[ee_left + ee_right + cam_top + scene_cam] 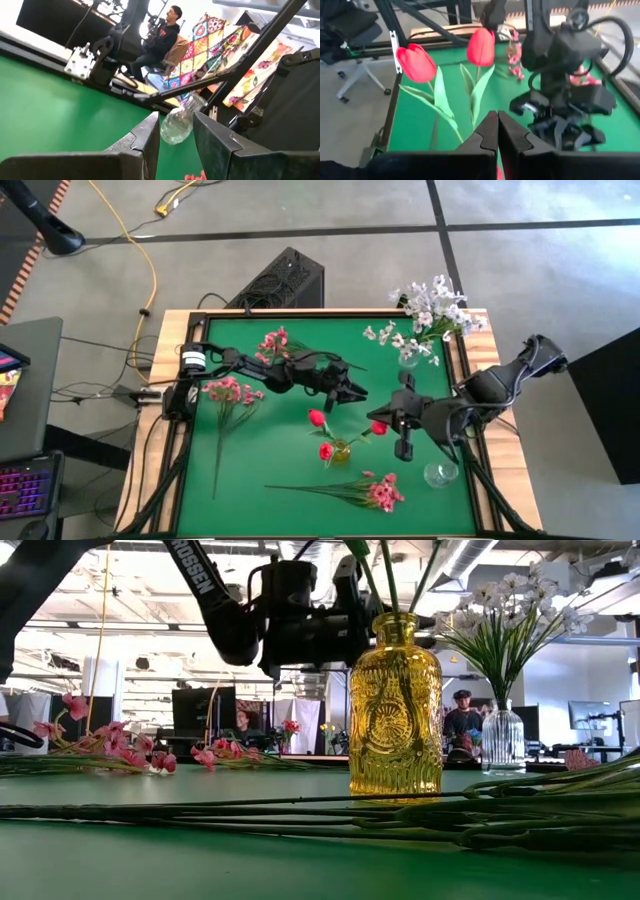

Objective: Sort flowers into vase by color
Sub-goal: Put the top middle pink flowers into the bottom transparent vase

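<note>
Beside yellow vase [339, 450] | left end effector [352, 393] apart | right end effector [497, 131] together (tulips [481, 46] ahead)

The only lettering that can be read is white capitals on the dark arm link [200, 575] crossing the top of the low view: "ROSSEN", with the start of the word cut off by the picture's edge. The yellow glass vase [395, 715] bears a raised ornamental pattern but no words. Nothing legible shows in the high view or either wrist view
</note>
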Robot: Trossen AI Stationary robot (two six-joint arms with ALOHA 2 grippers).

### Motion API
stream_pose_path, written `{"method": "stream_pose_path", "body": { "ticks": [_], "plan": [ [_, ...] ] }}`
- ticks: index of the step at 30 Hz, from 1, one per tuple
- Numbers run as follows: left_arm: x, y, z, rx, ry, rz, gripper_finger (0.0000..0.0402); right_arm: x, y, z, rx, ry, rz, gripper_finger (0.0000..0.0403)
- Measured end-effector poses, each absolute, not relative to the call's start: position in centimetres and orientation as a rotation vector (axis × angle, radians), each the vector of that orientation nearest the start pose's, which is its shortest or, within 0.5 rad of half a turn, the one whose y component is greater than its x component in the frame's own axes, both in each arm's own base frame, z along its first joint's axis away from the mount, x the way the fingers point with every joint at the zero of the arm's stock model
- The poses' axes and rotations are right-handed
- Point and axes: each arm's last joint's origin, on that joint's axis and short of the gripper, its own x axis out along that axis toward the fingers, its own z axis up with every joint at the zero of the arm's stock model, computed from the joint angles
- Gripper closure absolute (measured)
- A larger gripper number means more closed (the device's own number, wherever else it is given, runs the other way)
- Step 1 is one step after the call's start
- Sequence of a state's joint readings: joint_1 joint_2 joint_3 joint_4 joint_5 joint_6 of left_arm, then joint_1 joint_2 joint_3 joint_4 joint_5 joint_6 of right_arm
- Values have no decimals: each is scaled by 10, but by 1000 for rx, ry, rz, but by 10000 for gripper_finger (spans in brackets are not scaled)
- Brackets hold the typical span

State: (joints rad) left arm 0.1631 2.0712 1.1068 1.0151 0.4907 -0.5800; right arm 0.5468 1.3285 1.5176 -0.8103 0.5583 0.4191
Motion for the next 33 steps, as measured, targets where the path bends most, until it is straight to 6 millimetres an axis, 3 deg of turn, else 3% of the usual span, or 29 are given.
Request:
{"method": "stream_pose_path", "body": {
  "ticks": [4, 9, 15, 27, 33],
  "plan": [
    [437, 58, 182, -540, 90, -317, 297, 228, 120, 427, 58, 461, -123, 379],
    [458, 62, 198, -547, 276, -244, 297, 224, 117, 447, 37, 402, -130, 372],
    [468, 66, 224, -451, 543, -136, 297, 222, 116, 452, 9, 391, -119, 370],
    [452, 80, 278, -230, 862, -73, 297, 222, 116, 451, -25, 401, -112, 369],
    [435, 93, 279, -115, 1032, -42, 297, 221, 116, 449, -35, 422, -110, 372]
  ]
}}
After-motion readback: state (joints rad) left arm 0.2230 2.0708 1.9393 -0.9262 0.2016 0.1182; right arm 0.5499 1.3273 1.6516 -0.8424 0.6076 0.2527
